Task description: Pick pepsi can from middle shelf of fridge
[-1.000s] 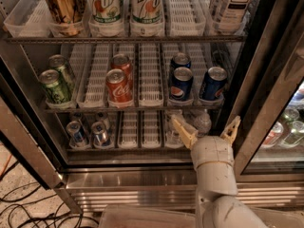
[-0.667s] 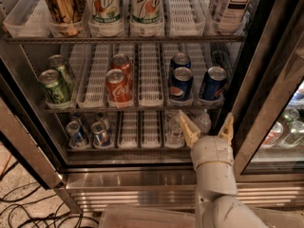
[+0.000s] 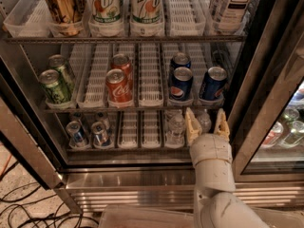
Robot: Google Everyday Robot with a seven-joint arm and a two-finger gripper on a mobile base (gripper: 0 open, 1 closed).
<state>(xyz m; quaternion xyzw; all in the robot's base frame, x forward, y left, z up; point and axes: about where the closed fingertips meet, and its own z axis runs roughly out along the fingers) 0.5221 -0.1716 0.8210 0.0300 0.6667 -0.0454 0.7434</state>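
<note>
The fridge stands open in front of me. Its middle shelf holds white lane trays. Three dark blue pepsi cans stand on its right side: one in front, one behind it, and one a lane further right. My gripper is open and empty, fingers pointing forward. It is just below the front edge of the middle shelf, under the gap between the two front pepsi cans and in front of the bottom shelf.
Two red cola cans and two green cans stand left on the middle shelf. 7up cans stand above. Small cans and clear bottles stand below. The glass door hangs open at right. Cables lie on the floor.
My gripper has stayed almost in place below the middle shelf's front edge. Its two fingers stand closer together than before. The cans have not moved.
</note>
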